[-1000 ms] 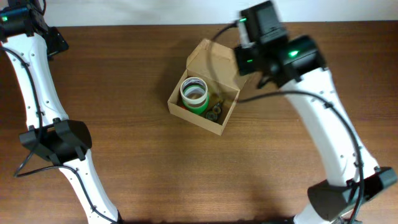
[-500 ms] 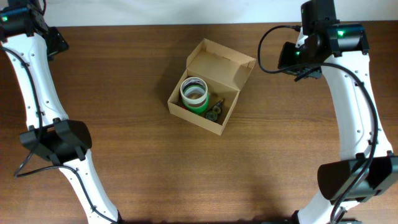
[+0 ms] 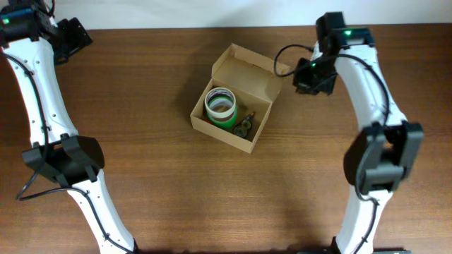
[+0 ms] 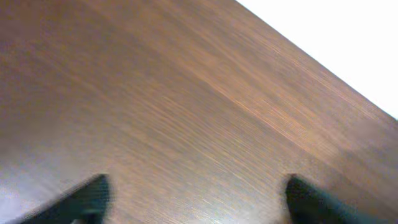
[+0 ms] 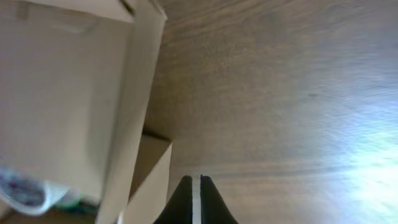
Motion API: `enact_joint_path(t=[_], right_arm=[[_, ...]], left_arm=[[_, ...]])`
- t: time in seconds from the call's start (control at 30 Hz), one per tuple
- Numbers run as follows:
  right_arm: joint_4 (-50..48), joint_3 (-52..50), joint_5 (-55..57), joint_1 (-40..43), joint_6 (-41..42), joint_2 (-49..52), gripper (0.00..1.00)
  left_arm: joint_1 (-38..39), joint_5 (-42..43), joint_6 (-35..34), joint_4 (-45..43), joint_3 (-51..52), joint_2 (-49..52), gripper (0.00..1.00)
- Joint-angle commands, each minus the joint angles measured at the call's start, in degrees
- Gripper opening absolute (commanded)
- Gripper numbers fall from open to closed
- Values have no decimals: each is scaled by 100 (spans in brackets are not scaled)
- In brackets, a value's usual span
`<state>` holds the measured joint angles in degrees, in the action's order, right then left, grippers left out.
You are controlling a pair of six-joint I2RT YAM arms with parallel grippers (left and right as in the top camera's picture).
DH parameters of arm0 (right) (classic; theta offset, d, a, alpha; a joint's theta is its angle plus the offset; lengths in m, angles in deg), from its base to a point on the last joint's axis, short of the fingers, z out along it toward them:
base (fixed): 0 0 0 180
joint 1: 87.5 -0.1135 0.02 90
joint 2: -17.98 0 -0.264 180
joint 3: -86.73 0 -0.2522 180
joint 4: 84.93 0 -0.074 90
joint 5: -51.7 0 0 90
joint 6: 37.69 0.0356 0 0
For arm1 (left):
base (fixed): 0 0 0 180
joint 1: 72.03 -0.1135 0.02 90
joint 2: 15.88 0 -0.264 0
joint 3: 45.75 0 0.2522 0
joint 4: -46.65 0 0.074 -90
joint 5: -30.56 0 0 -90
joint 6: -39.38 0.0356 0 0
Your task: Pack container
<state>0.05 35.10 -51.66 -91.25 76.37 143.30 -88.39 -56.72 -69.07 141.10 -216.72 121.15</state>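
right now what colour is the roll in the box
The roll is green, white on top; overhead view.

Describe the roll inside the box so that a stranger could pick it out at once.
In the middle of the brown wooden table stands an open tan cardboard box. Inside it lies the roll, hole upward. It is a big white-and-green ring that fills much of the box, unlike the small dark thing beside it.

The container [image 3: 246,71] is tan, the roll [image 3: 222,121] seemingly green-white, the table [image 3: 141,176] wood-grained brown.
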Motion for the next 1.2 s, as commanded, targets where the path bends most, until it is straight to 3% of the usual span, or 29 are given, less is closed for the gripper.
enact_joint_path(t=[0.0,0.23,0.5,0.9,1.17], right_arm=[[-125,-35,-317,-31,254,229,5],[-551,-35,-345,-46,260,354,6],[-1740,-35,-999,-46,284,369,6],[-2240,-35,-1342,-35,363,535,7],[-2369,-26,-1300,133,170,533,7]], left_arm=[[120,505,326,-55,186,-195,63],[673,503,1333,-83,1049,-195,40],[1143,435,1576,-188,2199,-195,40],[1414,651,1576,-111,2487,-195,41],[1978,754,1574,-232,2997,-195,30]])
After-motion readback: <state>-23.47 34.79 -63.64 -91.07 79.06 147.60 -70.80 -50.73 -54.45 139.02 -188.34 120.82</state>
